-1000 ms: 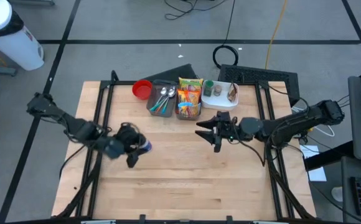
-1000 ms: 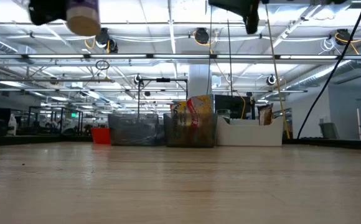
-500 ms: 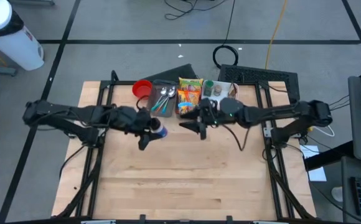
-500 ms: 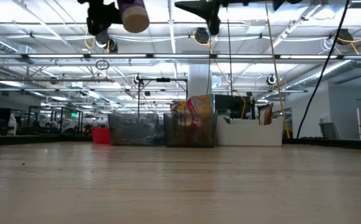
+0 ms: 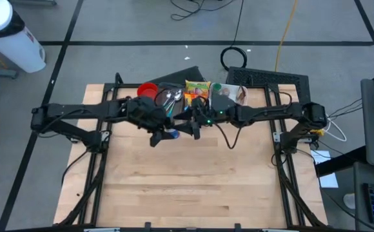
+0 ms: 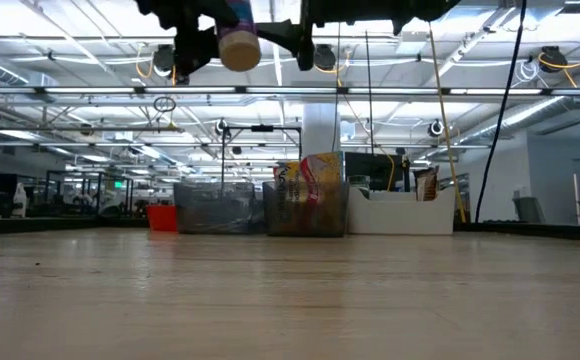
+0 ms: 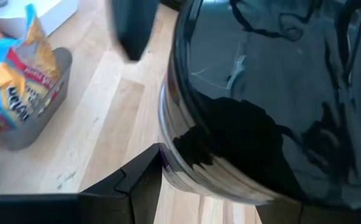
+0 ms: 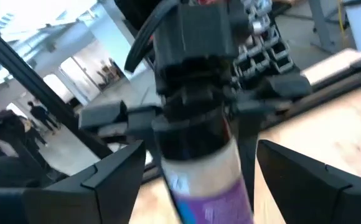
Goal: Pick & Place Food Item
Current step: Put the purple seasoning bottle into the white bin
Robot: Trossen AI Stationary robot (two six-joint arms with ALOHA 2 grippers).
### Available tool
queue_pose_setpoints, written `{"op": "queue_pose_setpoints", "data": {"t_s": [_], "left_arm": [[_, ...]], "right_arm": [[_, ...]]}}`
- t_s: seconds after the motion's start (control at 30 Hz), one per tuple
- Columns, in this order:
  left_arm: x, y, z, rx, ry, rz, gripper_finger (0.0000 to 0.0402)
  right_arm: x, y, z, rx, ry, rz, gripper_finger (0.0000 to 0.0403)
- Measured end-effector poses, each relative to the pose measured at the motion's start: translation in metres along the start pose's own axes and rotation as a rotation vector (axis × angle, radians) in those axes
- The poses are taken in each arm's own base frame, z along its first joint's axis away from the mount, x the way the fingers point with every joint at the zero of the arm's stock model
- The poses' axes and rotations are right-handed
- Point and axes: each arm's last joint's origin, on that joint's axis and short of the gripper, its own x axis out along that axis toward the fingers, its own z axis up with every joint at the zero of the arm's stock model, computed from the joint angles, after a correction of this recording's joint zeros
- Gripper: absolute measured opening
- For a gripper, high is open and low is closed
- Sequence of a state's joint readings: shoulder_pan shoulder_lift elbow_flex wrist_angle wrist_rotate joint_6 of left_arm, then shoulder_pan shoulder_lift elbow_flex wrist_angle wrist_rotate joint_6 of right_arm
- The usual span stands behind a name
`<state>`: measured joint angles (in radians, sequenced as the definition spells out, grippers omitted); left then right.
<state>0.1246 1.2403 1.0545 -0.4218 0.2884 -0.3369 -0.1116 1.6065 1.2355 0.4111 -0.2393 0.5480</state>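
Here, the grippers first, then outward.

Left gripper (image 5: 163, 133): clamped on a purple-labelled cup (image 5: 168, 135), raised well above the table (image 5: 174, 187), over its back middle.
Right gripper (image 5: 194, 127): fingers spread wide, facing the left gripper from the right with the cup just in front of it; it grasps nothing.
Purple-labelled cup: in the air between the two grippers, held only by the left one.
High view alone: gives the layout. The two arms reach in from opposite sides and meet just in front of the row of containers along the back edge: a red bowl (image 5: 147, 91), a grey bin of spoons (image 5: 169, 101), a bin of snack bags (image 5: 197, 92), a white tray (image 5: 229, 96).
Low view alone: gives the height. The cup (image 6: 238, 45), with its tan end towards the camera, hangs near the ceiling line of the picture, far above the wood, with the right gripper's dark fingers (image 6: 303, 45) just beside it. The containers sit on the far edge.
Right wrist view alone: shows the cup (image 8: 208, 180) from the side, cream with a purple label, caught in the left gripper (image 8: 199, 134) and standing between this arm's own parted fingers (image 8: 115, 177) without touching them. People stand far off in the room (image 8: 40, 115).
Left wrist view alone: the cup's glossy dark lid end (image 7: 261, 99) fills the picture; a snack bag in its grey bin (image 7: 18, 81) lies below on the table.
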Motion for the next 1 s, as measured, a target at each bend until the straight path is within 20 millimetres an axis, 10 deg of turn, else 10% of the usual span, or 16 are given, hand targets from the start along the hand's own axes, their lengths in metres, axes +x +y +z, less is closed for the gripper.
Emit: {"op": "queue_pose_setpoints", "data": {"t_s": [0.43,1.0], "left_arm": [[0.016,0.004,0.038,0.021,0.089,-0.023,0.0213],[0.020,0.006,0.041,0.016,0.123,-0.012,0.0213]], "right_arm": [[0.000,0.000,0.004,-0.036,-0.034,0.010,0.0303],[0.000,-0.003,0.004,-0.041,-0.023,-0.002,0.0302]]}}
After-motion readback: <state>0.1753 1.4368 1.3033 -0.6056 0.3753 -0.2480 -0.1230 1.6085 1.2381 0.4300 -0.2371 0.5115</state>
